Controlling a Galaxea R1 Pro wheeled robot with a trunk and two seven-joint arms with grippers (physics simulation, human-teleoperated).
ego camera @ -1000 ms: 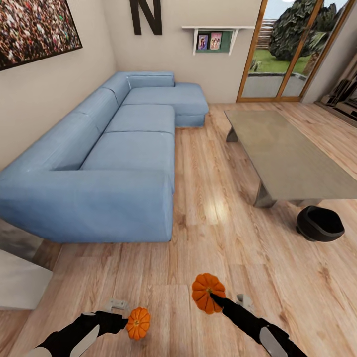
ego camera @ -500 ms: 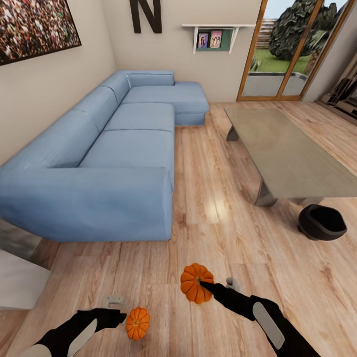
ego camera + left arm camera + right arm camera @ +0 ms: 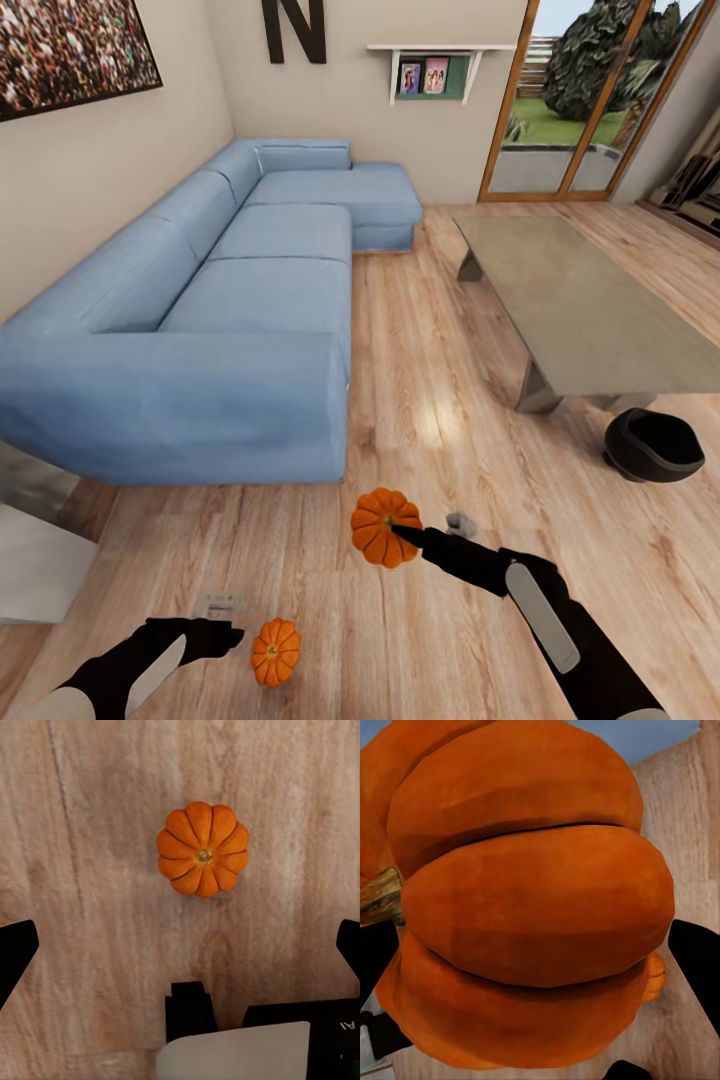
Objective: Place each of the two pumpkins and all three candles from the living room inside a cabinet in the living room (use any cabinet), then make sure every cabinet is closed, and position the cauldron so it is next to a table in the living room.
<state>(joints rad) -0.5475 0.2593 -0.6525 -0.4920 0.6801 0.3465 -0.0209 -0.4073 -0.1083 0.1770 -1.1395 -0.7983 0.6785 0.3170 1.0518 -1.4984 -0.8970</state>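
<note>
- The right gripper (image 3: 418, 541) has its fingers clamped on one pumpkin (image 3: 380, 527), carried above the floor (image 3: 440, 420); a loose pinch could drop it.
- The left gripper (image 3: 222, 634) hangs with fingers spread, empty, beside the second pumpkin (image 3: 276, 651) on the floor; a nudge could roll it away.

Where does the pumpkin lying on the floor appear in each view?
Head view: floor pumpkin at the bottom, beside the left gripper.
Left wrist view: above centre, on bare planks.
Right wrist view: a small orange part peeks from behind the held pumpkin.
Shared landmark: the wooden floor.
</note>
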